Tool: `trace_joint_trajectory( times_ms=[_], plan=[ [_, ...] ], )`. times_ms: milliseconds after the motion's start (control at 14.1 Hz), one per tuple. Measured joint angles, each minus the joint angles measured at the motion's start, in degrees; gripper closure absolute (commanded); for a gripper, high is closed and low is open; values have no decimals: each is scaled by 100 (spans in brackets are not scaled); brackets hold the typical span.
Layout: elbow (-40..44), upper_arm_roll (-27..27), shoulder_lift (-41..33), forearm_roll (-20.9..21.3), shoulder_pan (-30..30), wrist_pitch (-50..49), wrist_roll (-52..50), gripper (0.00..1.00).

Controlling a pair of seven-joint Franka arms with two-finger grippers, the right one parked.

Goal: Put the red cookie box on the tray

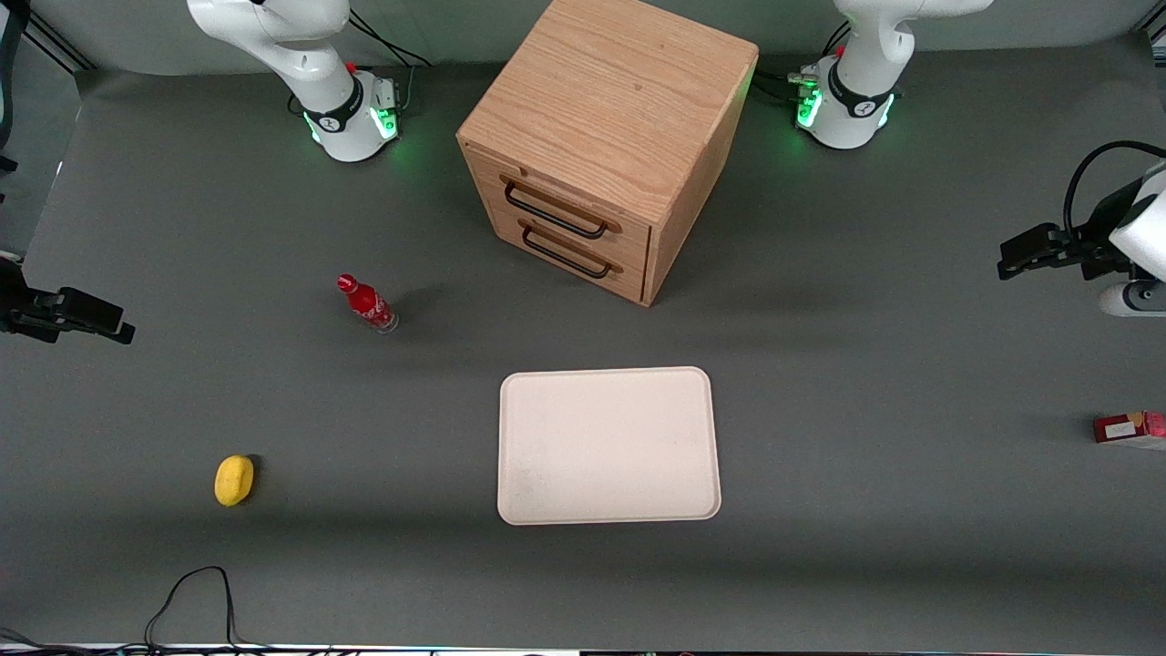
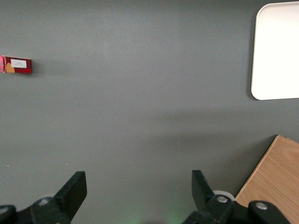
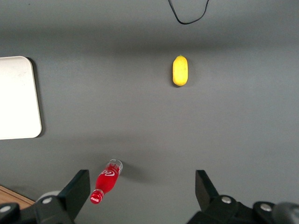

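Observation:
The red cookie box (image 1: 1130,427) lies on the grey table at the working arm's end, partly cut off by the frame edge; it also shows in the left wrist view (image 2: 17,65). The cream-beige tray (image 1: 608,445) lies flat and bare in the middle of the table, nearer the front camera than the wooden drawer cabinet; its corner shows in the left wrist view (image 2: 275,51). My left gripper (image 1: 1011,258) hovers open and empty above the table at the working arm's end, farther from the front camera than the box. Its fingers (image 2: 74,189) stand wide apart.
A wooden cabinet (image 1: 606,137) with two drawers stands farther from the camera than the tray. A small red cola bottle (image 1: 366,303) stands toward the parked arm's end. A yellow lemon-like object (image 1: 234,479) lies nearer the camera there. A black cable (image 1: 196,592) loops at the front edge.

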Motion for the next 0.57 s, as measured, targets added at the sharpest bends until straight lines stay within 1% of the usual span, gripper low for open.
trace_joint_trajectory(
  times_ms=[567],
  plan=[
    [4,25,44,13,13,39,2,0]
  ],
)
